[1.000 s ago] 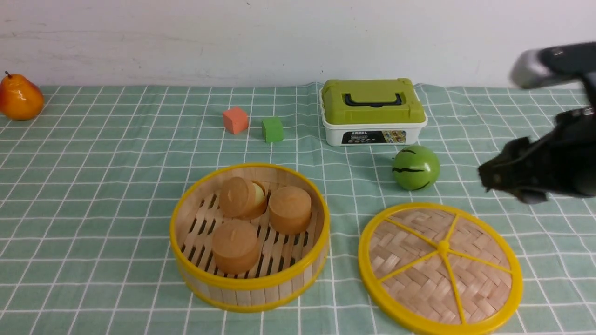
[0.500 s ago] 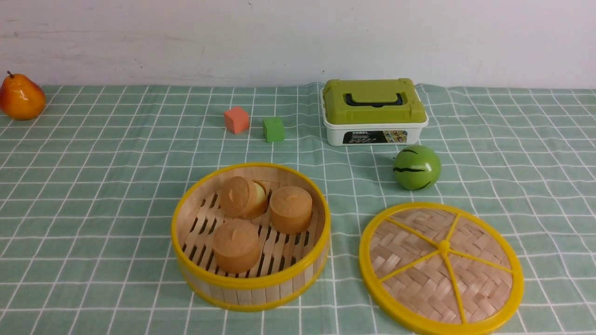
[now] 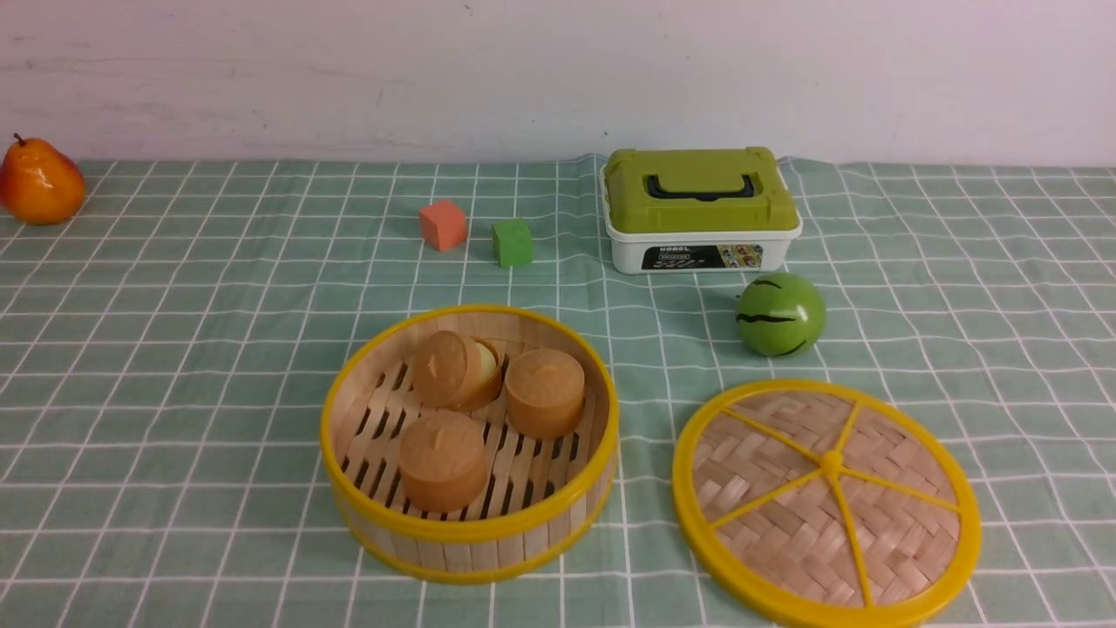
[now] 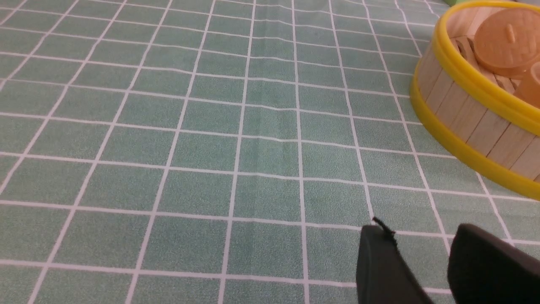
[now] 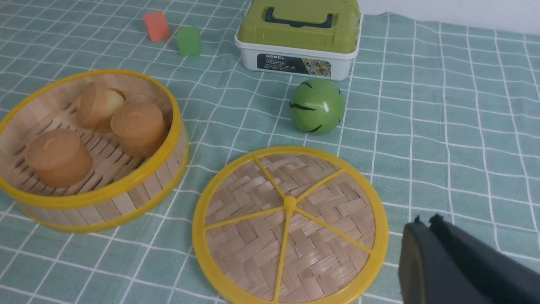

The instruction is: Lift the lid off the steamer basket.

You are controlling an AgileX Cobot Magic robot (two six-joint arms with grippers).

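The lid [image 3: 826,503], a woven bamboo disc with a yellow rim and spokes, lies flat on the cloth to the right of the steamer basket [image 3: 469,442]; it also shows in the right wrist view [image 5: 290,224]. The basket is uncovered and holds three tan round buns [image 3: 442,460]. Neither gripper shows in the front view. My right gripper [image 5: 425,221] is shut and empty, high above the table, clear of the lid. My left gripper [image 4: 417,230] is open and empty over bare cloth, apart from the basket [image 4: 472,109].
A white box with a green lid [image 3: 700,209] stands at the back. A green striped ball [image 3: 779,313] lies between it and the lid. An orange cube [image 3: 442,224] and a green cube [image 3: 512,242] sit behind the basket. A pear [image 3: 38,182] is far left.
My right arm has pulled back out of the front view on the right. The lid and basket have not moved.
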